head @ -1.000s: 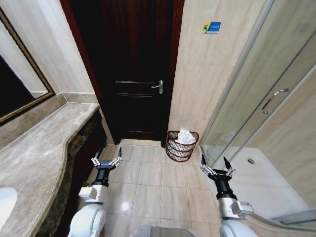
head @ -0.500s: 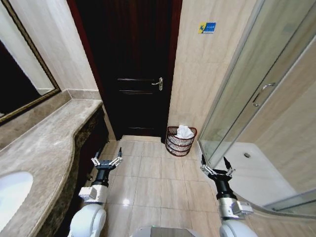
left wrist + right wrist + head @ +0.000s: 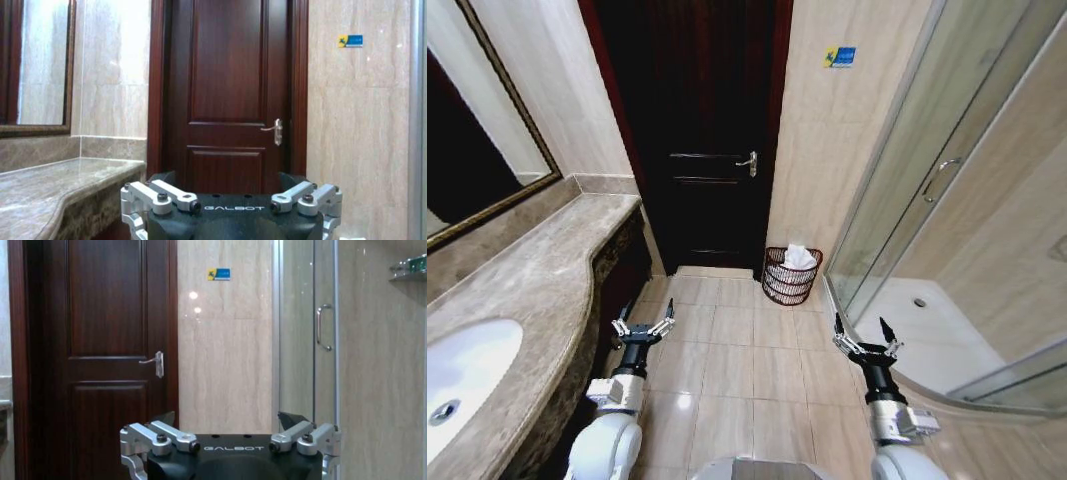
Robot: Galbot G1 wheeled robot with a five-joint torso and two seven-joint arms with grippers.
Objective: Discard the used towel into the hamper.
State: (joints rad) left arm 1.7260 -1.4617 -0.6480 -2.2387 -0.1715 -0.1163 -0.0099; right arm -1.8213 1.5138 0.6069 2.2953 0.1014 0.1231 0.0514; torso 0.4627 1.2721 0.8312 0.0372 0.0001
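Head view: the hamper (image 3: 791, 275) with a white towel (image 3: 799, 257) sits by the door (image 3: 697, 130); bare floor (image 3: 747, 350) lies between. The left pincer (image 3: 642, 327) and right pincer (image 3: 863, 337) are wide, holding nothing. Left wrist view: door ahead. Right wrist view: door and shower glass (image 3: 303, 340).

Sink basin (image 3: 467, 375): cut off by the left frame edge. Mirror (image 3: 472, 150): upper left of the head view, cropped by top and left edges. Hamper (image 3: 789, 280): centre frame, too small to make out its bars clearly; white cloth (image 3: 799, 257) inside, lower part hidden by the basket wall. Wall sticker (image 3: 838, 56): print too small to read. Shower tray (image 3: 927, 330): lower right, partly cut off.
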